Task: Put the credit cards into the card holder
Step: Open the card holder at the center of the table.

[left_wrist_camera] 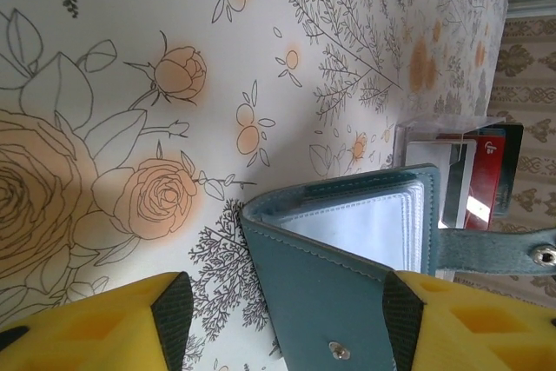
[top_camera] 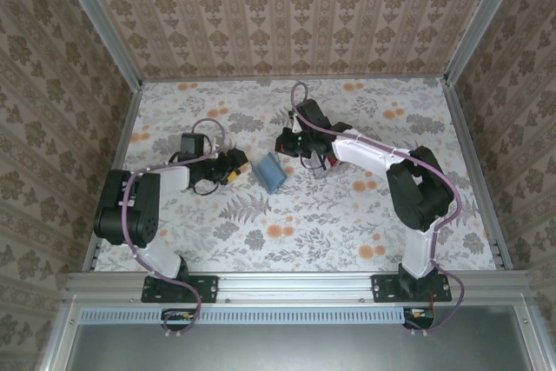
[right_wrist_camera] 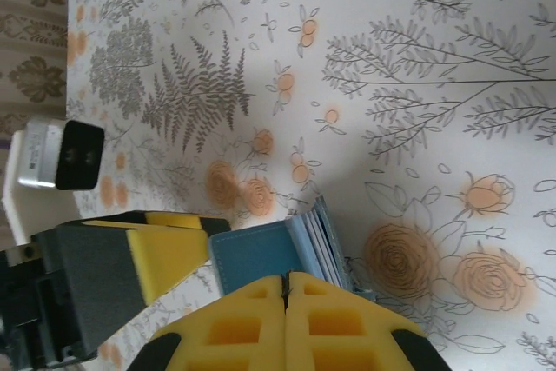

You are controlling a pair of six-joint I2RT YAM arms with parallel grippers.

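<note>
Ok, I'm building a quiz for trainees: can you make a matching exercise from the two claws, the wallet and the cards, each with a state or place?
Things:
1 left claw
2 right claw
3 wallet
4 cards

States or places:
a standing in the clear rack
b shut
c open
d teal, lying on the table

Pairs: 1-c, 2-b, 3-d, 4-a

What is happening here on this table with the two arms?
Two robot arms are working at a small teal card holder, which lies partly open on the flowered table. The left gripper is open, with the holder's near edge between its fingers. The right gripper is shut and close to the holder's clear sleeves; I see no card in it. The credit cards stand in a clear rack beside the holder.
</note>
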